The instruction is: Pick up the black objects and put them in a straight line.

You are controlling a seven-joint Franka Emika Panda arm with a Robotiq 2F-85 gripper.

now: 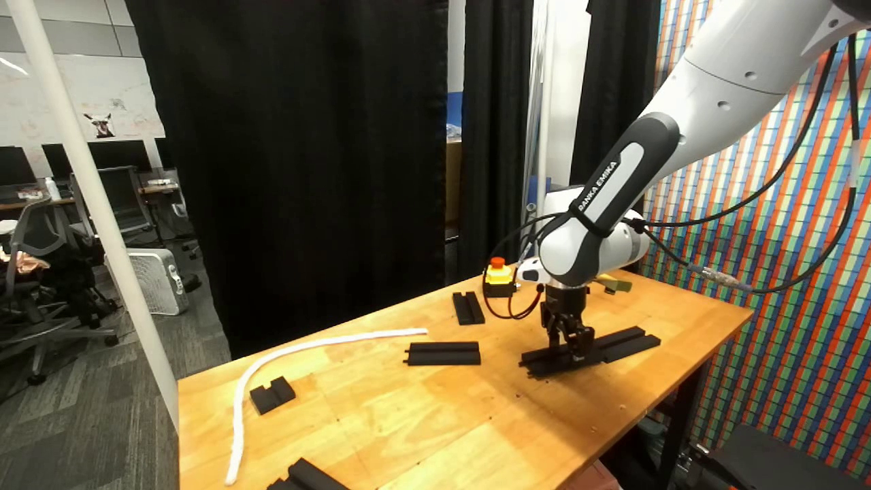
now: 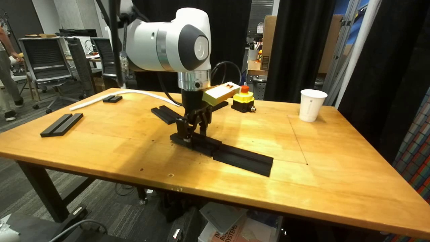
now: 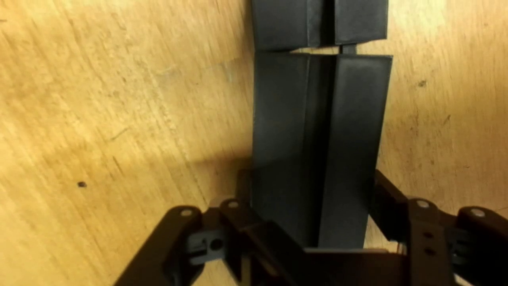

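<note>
one black bar (image 3: 317,147) sits clasped in the gripper (image 3: 311,192)

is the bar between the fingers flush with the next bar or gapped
Gapped, at least partly: the wrist view shows tabletop between the bar and the next bar, with a peg across.

The wrist view crops a grooved black bar (image 3: 316,24) at one o'clock; the Robotiq gripper (image 3: 311,187) partly hides another bar (image 3: 317,147).
</note>
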